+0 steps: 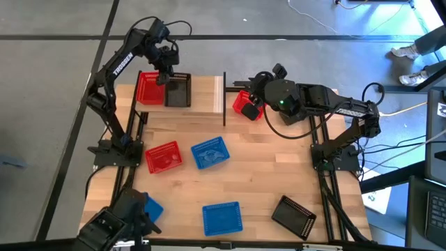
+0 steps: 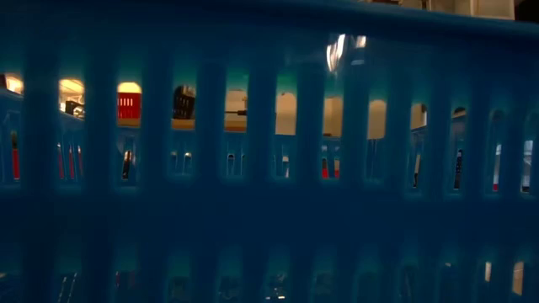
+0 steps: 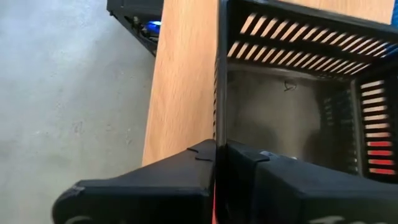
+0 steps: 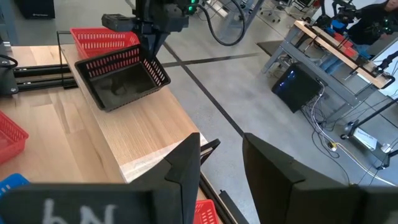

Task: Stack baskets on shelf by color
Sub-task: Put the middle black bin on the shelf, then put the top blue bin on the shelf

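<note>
My left gripper (image 1: 168, 72) is shut on a black basket (image 1: 178, 90) over the pale shelf (image 1: 205, 94). A red basket (image 1: 148, 87) stands on the shelf just left of it. The right wrist view shows the same black basket (image 4: 121, 78) and red basket (image 4: 102, 38). My right gripper (image 1: 252, 100) is off the shelf's right end with its fingers apart (image 4: 221, 171). It stands over another red basket (image 1: 244, 106) that lies tilted; I cannot tell whether the fingers touch it. Red (image 1: 163, 157), blue (image 1: 209, 153), blue (image 1: 221, 217) and black (image 1: 294, 216) baskets rest on the tabletop. My left gripper pinches the black basket's wall at its upper rim (image 3: 216, 134), at the basket's far end, one finger inside and one outside. The fingers come from above, pointing down. The basket hangs tilted with its opening turned toward the table's right; whether its lower edge (image 4: 118, 104) touches the shelf I cannot tell.
A thin black post (image 1: 224, 97) stands at the shelf's right end, between the two grippers. Another blue basket (image 1: 150, 208) sits at the near-left corner. A blue basket wall (image 2: 269, 210) fills the low view; through its slots the shelf's red basket (image 2: 128, 105) shows.
</note>
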Controlling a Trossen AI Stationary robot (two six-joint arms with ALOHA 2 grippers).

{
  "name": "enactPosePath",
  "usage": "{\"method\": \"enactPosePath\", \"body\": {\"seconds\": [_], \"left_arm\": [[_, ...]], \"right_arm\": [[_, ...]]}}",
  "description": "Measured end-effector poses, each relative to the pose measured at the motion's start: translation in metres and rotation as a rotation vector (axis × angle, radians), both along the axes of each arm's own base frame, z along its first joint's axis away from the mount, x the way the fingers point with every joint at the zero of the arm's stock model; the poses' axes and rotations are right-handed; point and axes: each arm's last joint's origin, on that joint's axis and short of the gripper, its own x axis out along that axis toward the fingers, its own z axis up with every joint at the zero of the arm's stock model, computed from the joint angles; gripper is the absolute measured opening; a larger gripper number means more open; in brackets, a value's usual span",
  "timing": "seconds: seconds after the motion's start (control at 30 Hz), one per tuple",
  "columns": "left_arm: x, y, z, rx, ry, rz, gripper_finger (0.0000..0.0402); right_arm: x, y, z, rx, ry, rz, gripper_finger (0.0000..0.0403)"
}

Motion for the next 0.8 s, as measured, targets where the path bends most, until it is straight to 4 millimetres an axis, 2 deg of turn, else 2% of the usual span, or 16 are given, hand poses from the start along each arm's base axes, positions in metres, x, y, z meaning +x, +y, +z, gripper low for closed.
{"method": "enactPosePath", "body": {"seconds": [0.47,0.63,0.7,0.8], "left_arm": [[0.001,0.004,0.001,0.058,0.015,0.029,0.0054],[0.007,0.005,0.003,0.089,-0.006,0.053,0.0056],[0.01,0.002,0.007,0.081,-0.048,0.085,0.0054],[0.013,-0.013,0.021,0.073,-0.12,0.08,0.0056]], "right_arm": [[0.0,0.0,0.0,0.0,0.0,0.0,0.0118],[0.0,0.0,0.0,-0.017,0.019,0.009,0.0118],[-0.001,-0.001,0.001,-0.017,0.018,0.008,0.0118],[-0.01,-0.003,0.002,-0.005,0.047,0.017,0.0118]]}}
